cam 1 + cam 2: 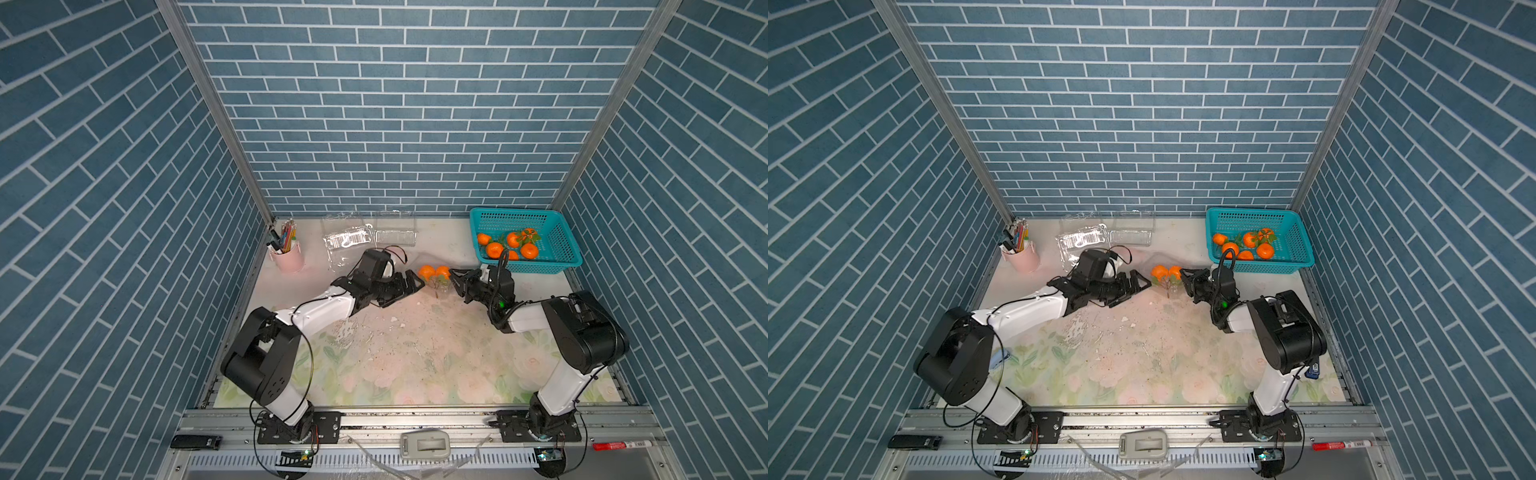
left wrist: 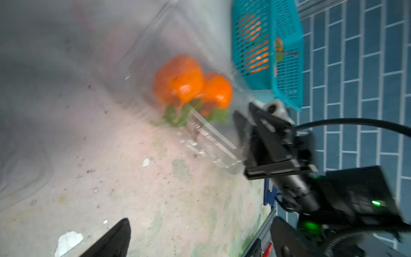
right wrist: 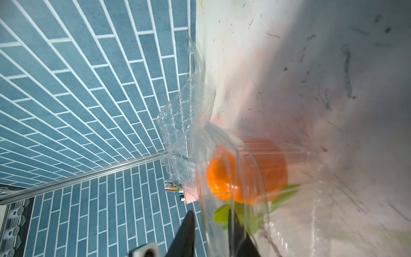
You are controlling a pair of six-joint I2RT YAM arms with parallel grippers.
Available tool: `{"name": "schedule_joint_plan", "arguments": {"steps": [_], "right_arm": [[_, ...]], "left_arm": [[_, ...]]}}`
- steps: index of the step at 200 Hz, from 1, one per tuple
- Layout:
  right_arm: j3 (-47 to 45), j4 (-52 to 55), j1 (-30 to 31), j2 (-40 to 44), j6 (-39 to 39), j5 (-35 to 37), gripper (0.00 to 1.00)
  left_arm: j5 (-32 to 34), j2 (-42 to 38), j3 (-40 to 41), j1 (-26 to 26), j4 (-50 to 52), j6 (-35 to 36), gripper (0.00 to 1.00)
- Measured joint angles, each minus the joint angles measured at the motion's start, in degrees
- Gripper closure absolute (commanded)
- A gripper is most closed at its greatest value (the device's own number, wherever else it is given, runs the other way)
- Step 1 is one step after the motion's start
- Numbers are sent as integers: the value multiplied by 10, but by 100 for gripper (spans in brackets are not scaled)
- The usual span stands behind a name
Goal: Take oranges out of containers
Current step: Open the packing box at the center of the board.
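Note:
Two oranges point(image 1: 434, 272) joined by a leafy twig sit inside a clear container point(image 1: 441, 287) at mid table. The left wrist view shows the oranges point(image 2: 180, 77) and the container point(image 2: 211, 138) ribbed and blurred. My right gripper point(image 1: 455, 279) is at the container's right side. In its wrist view the right gripper point(image 3: 210, 213) has a clear plastic wall between its fingers, with an orange point(image 3: 222, 178) just beyond. My left gripper point(image 1: 415, 282) stands open just left of the container, holding nothing; its wrist view shows the left gripper point(image 2: 203, 240) spread wide over bare mat.
A teal basket point(image 1: 515, 212) at the back right holds several oranges point(image 1: 494, 249). Empty clear containers point(image 1: 349, 241) lie at the back, near a pink pen cup point(image 1: 286, 253). A grey device point(image 1: 424, 444) and a red marker point(image 1: 619, 445) lie on the front rail.

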State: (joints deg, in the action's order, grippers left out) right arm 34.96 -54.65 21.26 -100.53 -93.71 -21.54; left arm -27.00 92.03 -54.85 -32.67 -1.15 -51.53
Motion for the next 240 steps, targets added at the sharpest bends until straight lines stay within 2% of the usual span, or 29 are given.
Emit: {"name": "schedule_joint_plan", "arguments": {"steps": [31, 92, 142, 240], "right_arm": [[0, -17, 6, -5, -20, 12, 73], [-21, -32, 13, -5, -32, 23, 73], [-30, -45, 23, -5, -47, 28, 74], [-45, -61, 33, -5, -56, 33, 75]], "left_arm": [[39, 41, 73, -30, -86, -80, 1], [105, 64, 92, -68, -204, -184, 1], [141, 78, 105, -68, -234, -215, 1], [166, 101, 114, -70, -287, -245, 1]]}}
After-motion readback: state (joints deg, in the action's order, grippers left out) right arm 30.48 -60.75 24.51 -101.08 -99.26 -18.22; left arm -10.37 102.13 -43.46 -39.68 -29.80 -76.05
